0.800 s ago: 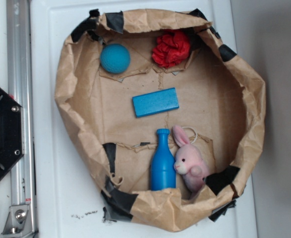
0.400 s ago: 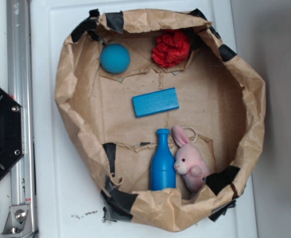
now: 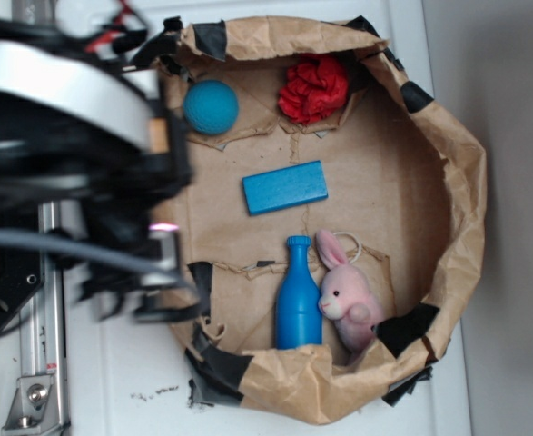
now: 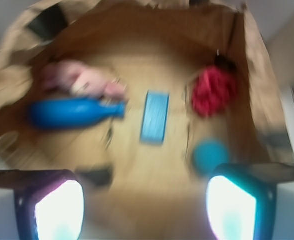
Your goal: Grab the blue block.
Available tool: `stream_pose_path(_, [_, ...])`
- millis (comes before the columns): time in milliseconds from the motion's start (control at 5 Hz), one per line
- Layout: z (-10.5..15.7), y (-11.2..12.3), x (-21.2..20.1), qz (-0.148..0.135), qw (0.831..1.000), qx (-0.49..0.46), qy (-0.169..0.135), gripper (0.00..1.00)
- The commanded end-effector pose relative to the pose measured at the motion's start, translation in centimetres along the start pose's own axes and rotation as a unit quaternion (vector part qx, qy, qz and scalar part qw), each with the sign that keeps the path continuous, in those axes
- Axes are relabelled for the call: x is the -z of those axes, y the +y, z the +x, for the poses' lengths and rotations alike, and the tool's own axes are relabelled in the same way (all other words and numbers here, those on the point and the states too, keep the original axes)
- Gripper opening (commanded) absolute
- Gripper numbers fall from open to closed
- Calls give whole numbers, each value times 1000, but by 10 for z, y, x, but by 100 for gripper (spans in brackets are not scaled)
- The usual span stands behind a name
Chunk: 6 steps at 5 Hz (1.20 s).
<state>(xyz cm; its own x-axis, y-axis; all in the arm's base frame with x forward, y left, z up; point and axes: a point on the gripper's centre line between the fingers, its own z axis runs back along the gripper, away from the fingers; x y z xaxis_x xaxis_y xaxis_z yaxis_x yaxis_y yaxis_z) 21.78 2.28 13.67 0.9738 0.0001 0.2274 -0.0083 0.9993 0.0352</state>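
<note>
Exterior: the blue block [image 3: 285, 187] is lying untouched mid-bag, just above the blue bottle [image 3: 298, 295]; my arm is blurring at left.

Wrist: my pincer [image 4: 145, 207] is gaping wide, empty, short of the block. Approach and grasp are both remaining.

White tabletop seen from above.
A metal rail [image 3: 30, 363] runs along its left edge; a grey surface [image 3: 511, 182] borders the right.
</note>
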Motion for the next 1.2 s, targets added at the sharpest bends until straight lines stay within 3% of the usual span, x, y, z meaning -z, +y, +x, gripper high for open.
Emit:
stream_pose_path(0, [28,12,75,0,998,-49,46,100])
stream_pose_path(200, [13,2,103,-2,997,-29,77,100])
stream_pose_path(600, [28,-9,138,-17,995,7,95,100])
stream_pose_path(800, [27,-5,146,-27,994,7,102,85])
stream_pose_path(1000, [22,-2,135,-18,994,0,110,0])
